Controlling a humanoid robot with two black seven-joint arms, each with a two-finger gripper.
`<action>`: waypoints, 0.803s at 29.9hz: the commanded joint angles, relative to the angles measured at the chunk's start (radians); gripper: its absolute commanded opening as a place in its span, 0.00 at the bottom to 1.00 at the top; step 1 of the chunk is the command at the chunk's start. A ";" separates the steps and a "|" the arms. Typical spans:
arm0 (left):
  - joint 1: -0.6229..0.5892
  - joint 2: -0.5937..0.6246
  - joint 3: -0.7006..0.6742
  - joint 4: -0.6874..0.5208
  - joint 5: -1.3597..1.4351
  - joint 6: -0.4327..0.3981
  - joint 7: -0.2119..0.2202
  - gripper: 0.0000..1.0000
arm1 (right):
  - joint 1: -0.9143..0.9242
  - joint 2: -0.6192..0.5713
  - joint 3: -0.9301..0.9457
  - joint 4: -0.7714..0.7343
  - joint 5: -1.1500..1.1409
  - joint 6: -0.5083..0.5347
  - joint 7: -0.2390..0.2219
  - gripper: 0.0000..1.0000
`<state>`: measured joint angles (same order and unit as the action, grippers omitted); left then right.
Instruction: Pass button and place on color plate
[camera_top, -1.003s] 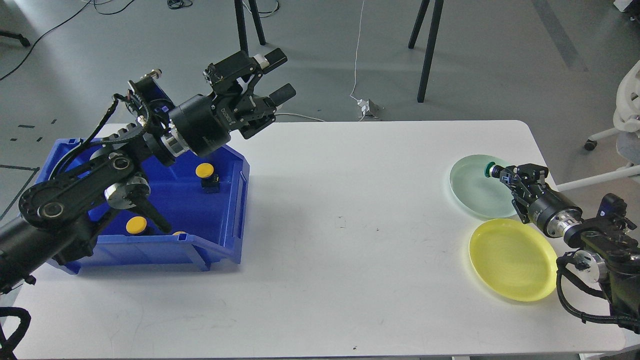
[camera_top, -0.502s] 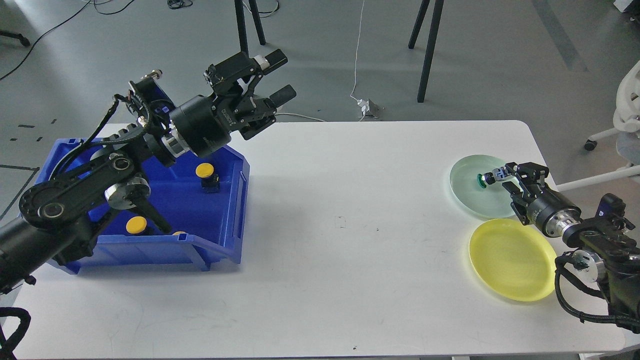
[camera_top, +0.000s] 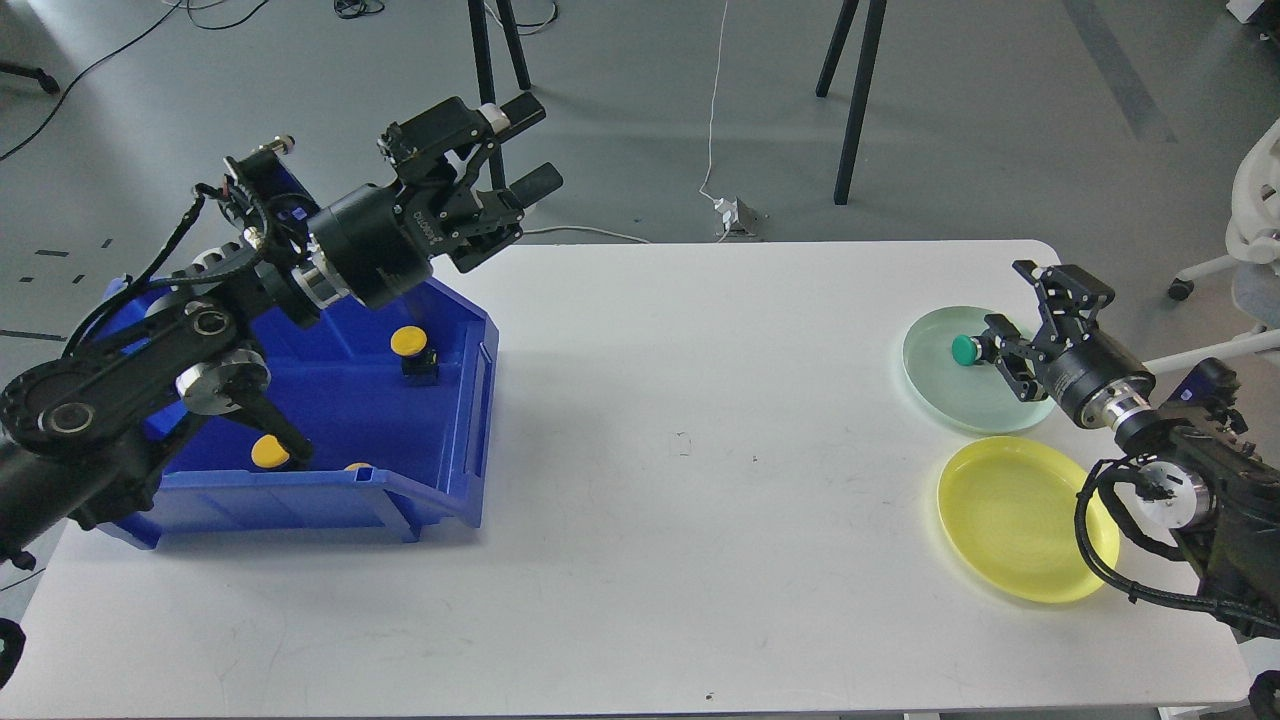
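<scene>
A green button (camera_top: 965, 349) lies on the pale green plate (camera_top: 945, 395) at the right. My right gripper (camera_top: 1012, 309) is open just right of the button and holds nothing. A yellow plate (camera_top: 1020, 520) lies in front of the green one. My left gripper (camera_top: 528, 146) is open and empty, raised above the back right corner of the blue bin (camera_top: 440, 460). Yellow buttons lie in the bin: one (camera_top: 411, 343) near the right wall, one (camera_top: 267, 452) at the front and a third (camera_top: 355, 466) partly hidden by the front rim.
The white table (camera_top: 680, 480) stretches bare between the bin and the plates. Black stand legs (camera_top: 855, 100) and a white cable (camera_top: 715, 130) are on the floor behind the table. A white chair (camera_top: 1250, 230) stands at the far right.
My right gripper has let go of the green button onto the green plate, opened and risen toward the back. My left arm has shifted a little left.
</scene>
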<state>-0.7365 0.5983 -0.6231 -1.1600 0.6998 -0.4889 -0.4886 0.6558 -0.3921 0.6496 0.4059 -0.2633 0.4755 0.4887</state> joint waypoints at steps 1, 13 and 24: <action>-0.001 0.133 -0.047 -0.004 0.000 0.000 0.000 0.83 | -0.012 -0.033 0.143 0.105 0.088 0.013 0.000 0.94; 0.009 0.547 -0.010 -0.004 0.347 0.000 0.000 0.91 | -0.005 -0.074 0.156 0.677 0.213 0.013 0.000 0.98; 0.017 0.557 0.071 0.011 1.036 0.000 0.000 0.91 | 0.027 -0.028 0.144 0.702 0.211 0.013 0.000 0.98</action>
<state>-0.7175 1.1537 -0.5938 -1.1493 1.6001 -0.4888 -0.4887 0.6922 -0.4169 0.7942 1.1082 -0.0520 0.4888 0.4888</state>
